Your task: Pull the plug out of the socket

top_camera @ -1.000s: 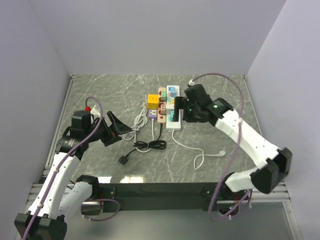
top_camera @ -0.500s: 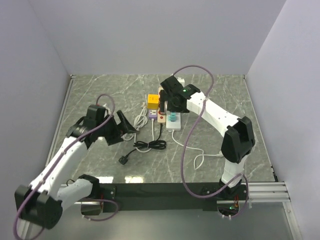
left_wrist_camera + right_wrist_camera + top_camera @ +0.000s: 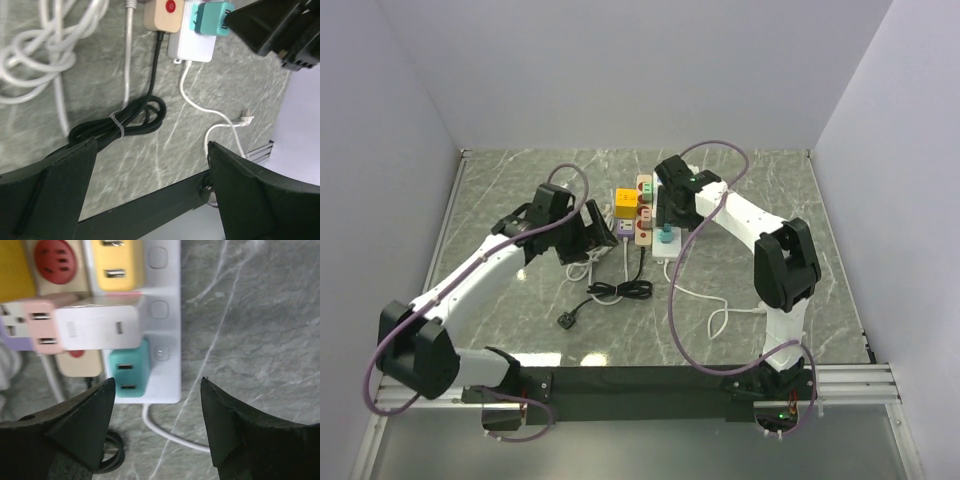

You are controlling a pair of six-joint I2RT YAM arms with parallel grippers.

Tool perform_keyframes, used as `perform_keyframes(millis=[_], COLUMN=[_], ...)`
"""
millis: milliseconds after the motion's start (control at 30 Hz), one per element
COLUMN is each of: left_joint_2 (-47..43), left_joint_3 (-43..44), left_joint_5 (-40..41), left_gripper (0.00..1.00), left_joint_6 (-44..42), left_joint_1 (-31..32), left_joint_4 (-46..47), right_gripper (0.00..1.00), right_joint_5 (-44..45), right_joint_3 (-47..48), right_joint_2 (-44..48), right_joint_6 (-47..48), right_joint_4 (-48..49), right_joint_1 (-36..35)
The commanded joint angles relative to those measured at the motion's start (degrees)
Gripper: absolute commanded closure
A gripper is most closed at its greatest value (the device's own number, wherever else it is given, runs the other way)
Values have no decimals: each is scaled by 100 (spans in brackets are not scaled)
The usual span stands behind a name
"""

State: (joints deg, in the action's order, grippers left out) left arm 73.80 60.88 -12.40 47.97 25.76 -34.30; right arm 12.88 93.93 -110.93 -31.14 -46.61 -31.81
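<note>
Worktop: the worktop (image 3: 510,200) is grey-green stone with pale lines, and plain pale walls (image 3: 620,70) stand round it.
Plug: the teal plug (image 3: 129,372) sits in the last place on the white socket strip (image 3: 165,315), at the end nearest my arm bases.
Socket: the white socket strip lies flat near the middle of the worktop, and its long side points away from me.
Right arm: my right fingers (image 3: 156,382) are spread wide and hold nothing. They hang over the near end of the white socket strip. The teal plug shows in the gap, close to one tip. I cannot tell if it touches.
Next on the strip: a white block (image 3: 97,327) is plugged in just past the teal plug. It sticks out sideways and has a pink plug beside it. A yellow plug (image 3: 117,265) comes after it.
Beside the strip: a beige strip (image 3: 162,15) with a red button lies right against it. A yellow cube (image 3: 625,200) is on its far side.
Left arm: my left fingers (image 3: 151,145) are spread wide too and hold nothing. They hang near a heap of white cords (image 3: 40,55).
Loose cords: a black cord (image 3: 120,125) lies in a tied loop. A thin white cable (image 3: 200,107) runs out from the near end of the white socket strip.
</note>
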Motion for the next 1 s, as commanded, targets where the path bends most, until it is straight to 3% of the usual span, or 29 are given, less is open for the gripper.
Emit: perform_keyframes(millis=[0,300,700,800,833,967], left_joint_2=[345,1101,1663,1979,2207,2691], left_joint_3=[161,644,653,837,968,1198], left_joint_5=[-24,414,1029,1231,1475,1837], left_gripper=[4,5,15,17,19,31], left_joint_6=[318,380,398,301,310,424], left_joint_1=[184,693,1344,1554,1599,1783], left_joint_4=[591,723,908,742,671,521], right_gripper=[25,28,51,68,79,100], right_joint_5=[-391,-629,-638,-673,-725,-866], right_joint_3=[-375,-516,-358,-463,-507,-1033], right_joint_2=[204,107,-315,-236,-140,273], right_joint_6=[309,688,916,934,943,855], right_joint_4=[670,1259,1224,1207,1207,1356], right_joint_1=[88,96,263,307,299,307])
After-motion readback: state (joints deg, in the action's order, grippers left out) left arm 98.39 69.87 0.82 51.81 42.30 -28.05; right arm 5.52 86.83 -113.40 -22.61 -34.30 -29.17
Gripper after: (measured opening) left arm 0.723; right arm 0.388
